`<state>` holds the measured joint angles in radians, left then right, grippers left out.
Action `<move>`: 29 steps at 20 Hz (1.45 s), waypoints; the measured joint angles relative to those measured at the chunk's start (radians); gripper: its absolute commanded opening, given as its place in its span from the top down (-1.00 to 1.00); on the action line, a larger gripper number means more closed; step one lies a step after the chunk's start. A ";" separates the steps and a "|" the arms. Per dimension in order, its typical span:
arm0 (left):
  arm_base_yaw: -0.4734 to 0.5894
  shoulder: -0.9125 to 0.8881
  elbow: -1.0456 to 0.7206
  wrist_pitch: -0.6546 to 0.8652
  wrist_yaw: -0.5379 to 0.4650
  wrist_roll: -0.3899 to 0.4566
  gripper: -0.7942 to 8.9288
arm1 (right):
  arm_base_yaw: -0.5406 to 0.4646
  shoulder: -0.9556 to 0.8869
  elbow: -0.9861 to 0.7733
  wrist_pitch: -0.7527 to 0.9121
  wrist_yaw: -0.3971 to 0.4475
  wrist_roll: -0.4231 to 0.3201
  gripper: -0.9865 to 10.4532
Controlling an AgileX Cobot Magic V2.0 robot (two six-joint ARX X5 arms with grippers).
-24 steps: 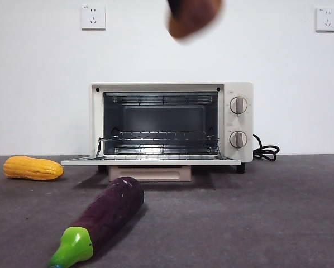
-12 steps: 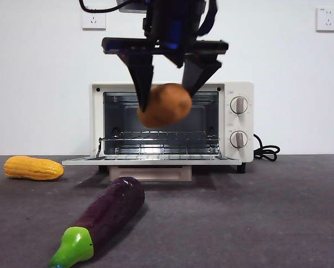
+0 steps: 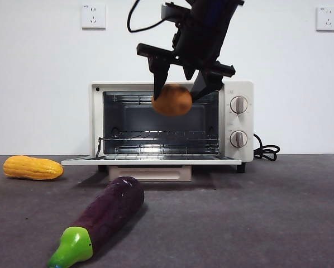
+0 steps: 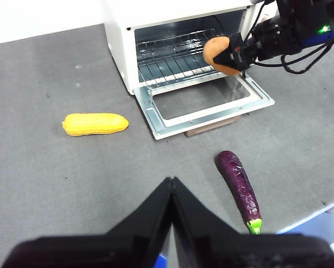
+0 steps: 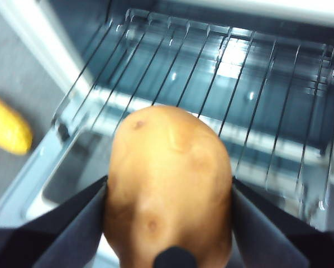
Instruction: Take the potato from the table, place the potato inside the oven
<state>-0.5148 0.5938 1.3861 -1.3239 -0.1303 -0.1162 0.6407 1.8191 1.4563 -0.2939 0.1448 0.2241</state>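
Right now I have the right gripper (image 3: 179, 89) up in front of the oven (image 3: 171, 124), its fingers (image 3: 159, 78) clamped on either side of the potato (image 3: 171, 100). From the front camera the potato hangs in the air level with the upper part of the oven's mouth, well above the wire rack (image 3: 158, 141) and the lowered glass door (image 3: 150, 160). My right wrist camera shows the potato (image 5: 168, 181) filling the space between the two dark fingers (image 5: 77, 223), with the rack (image 5: 211, 84) behind and below it and a blurred yellow patch of the corn cob (image 5: 8, 131) off to one side.

Over on the left wrist camera, the left gripper (image 4: 171, 192) sits high and well back from the work, its fingers pressed together with nothing between them. From there I can see the right gripper (image 4: 237, 53) carrying the potato (image 4: 218, 53) over the open door (image 4: 206, 103), at the front of the oven cavity.

On the desk (image 3: 278, 212), the eggplant (image 3: 105, 218) lies slantwise in front of the oven, green stem toward the camera, and the corn cob (image 3: 33, 168) lies off to the side of the door, apart from both. A black cord (image 3: 266, 151) curls behind the oven on the knob side.
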 measured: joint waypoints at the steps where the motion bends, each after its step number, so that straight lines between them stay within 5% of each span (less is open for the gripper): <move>1: 0.000 0.002 0.000 0.000 -0.001 0.000 0.85 | -0.003 0.008 0.000 0.020 -0.005 0.000 0.72; 24: 0.000 0.054 0.000 0.000 -0.001 -0.001 0.85 | -0.059 0.298 0.221 0.134 -0.037 -0.003 0.70; 29: 0.000 0.057 0.000 0.000 -0.002 -0.001 0.85 | -0.066 0.308 0.229 0.142 -0.021 -0.003 0.49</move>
<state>-0.5148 0.6510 1.3861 -1.3239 -0.1322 -0.1173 0.5747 2.1269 1.6848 -0.1520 0.1242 0.2207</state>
